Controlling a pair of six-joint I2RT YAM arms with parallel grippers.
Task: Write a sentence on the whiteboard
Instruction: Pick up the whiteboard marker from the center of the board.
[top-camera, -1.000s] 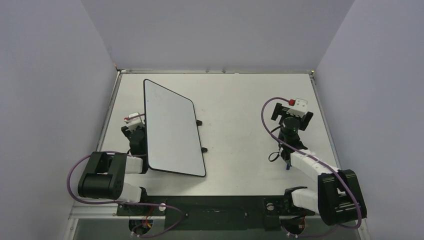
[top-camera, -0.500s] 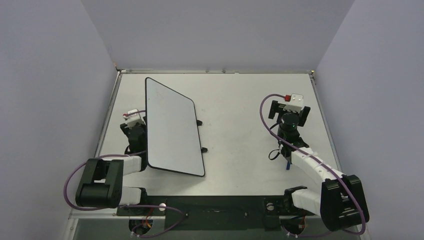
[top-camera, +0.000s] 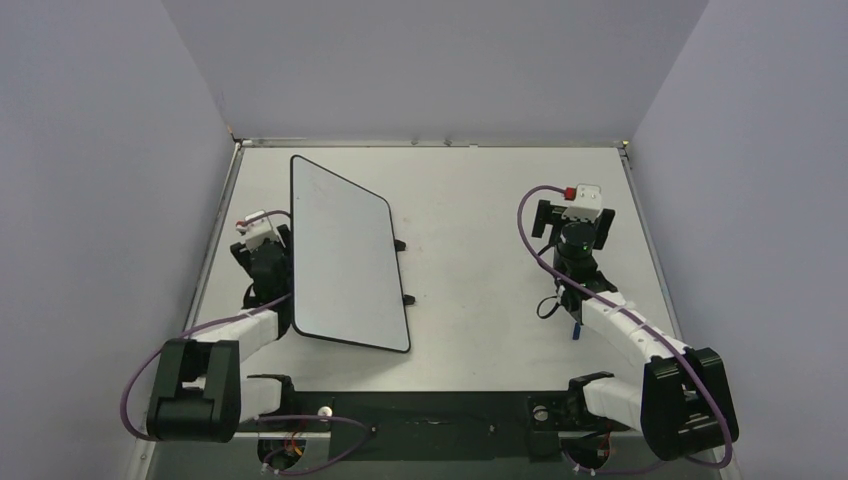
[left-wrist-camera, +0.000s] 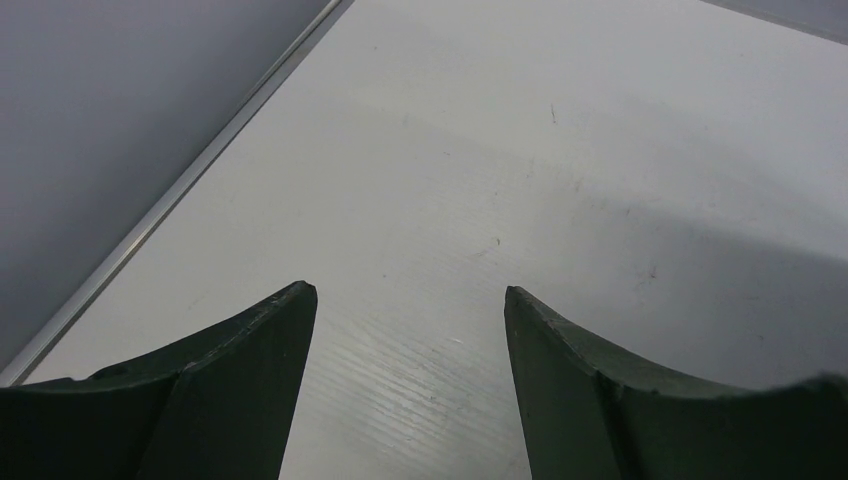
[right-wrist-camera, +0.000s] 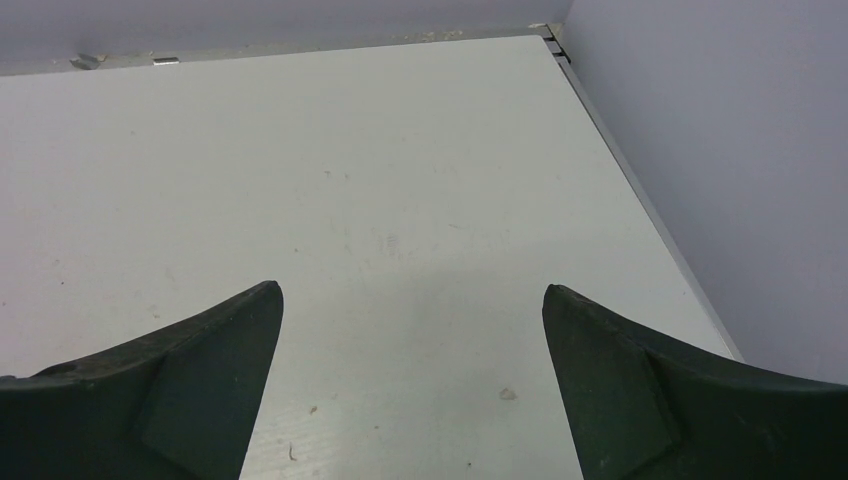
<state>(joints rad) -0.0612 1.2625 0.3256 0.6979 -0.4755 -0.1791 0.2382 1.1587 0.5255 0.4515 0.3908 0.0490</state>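
1. Robot lab/test cell, not a home.
2. Plain lilac walls (top-camera: 430, 60) box in white table (top-camera: 470, 330) w/ metal edge rail (top-camera: 430, 144).
3. Left arm (top-camera: 240, 326) & right arm (top-camera: 625, 325) bolted at near edge, purple cables (top-camera: 521, 224) exposed.

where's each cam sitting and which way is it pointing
Top external: high behind the robot, looking down on the table, the whiteboard, left arm and right arm.
Left wrist: on the left arm, facing along the table's left edge; left gripper open, empty.
Right wrist: on the right arm, facing the table's far right corner; right gripper open, empty.
Shared: top and right wrist both show that corner.
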